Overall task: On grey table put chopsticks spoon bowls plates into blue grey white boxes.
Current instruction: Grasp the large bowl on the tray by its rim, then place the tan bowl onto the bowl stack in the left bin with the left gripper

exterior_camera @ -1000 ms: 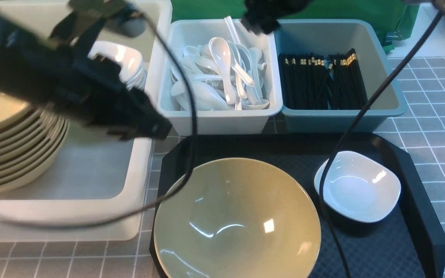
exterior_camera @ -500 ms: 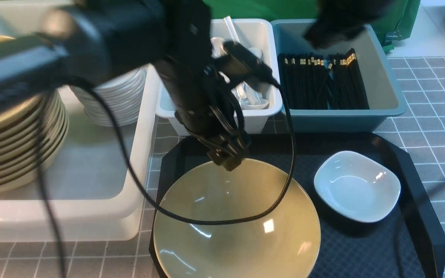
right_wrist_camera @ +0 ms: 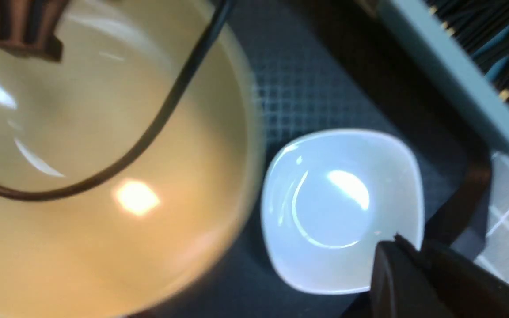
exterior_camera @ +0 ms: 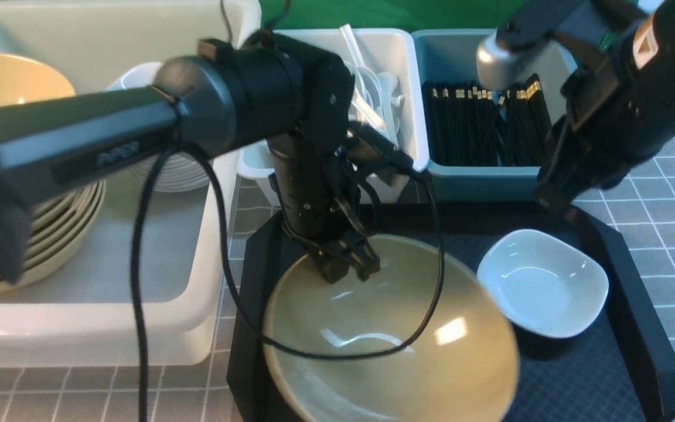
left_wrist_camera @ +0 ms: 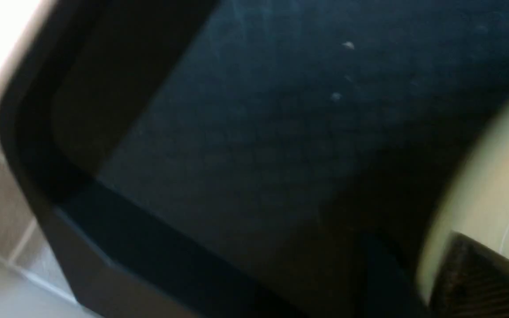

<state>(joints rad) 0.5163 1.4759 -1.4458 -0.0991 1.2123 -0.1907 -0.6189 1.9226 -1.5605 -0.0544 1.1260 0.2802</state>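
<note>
Blue box (exterior_camera: pixel 490 183) holds chopsticks (exterior_camera: pixel 478 126); middle box (exterior_camera: pixel 385 51), spoons (exterior_camera: pixel 372 88); black tray (exterior_camera: pixel 642 319), white dish (exterior_camera: pixel 542 284).

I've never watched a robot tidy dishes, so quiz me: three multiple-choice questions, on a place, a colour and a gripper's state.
1. Where do the chopsticks lie? A) in a cup B) in the blue box C) in a drawer
2. What colour is the small dish on the black tray? A) white B) red C) green
3. What is the left gripper doing? A) hanging wide open B) clamping the yellow bowl's far rim C) holding a fork
Answers: 1 B, they fill the blue box; 2 A, it is plain white; 3 B, its fingers straddle that rim.
</note>
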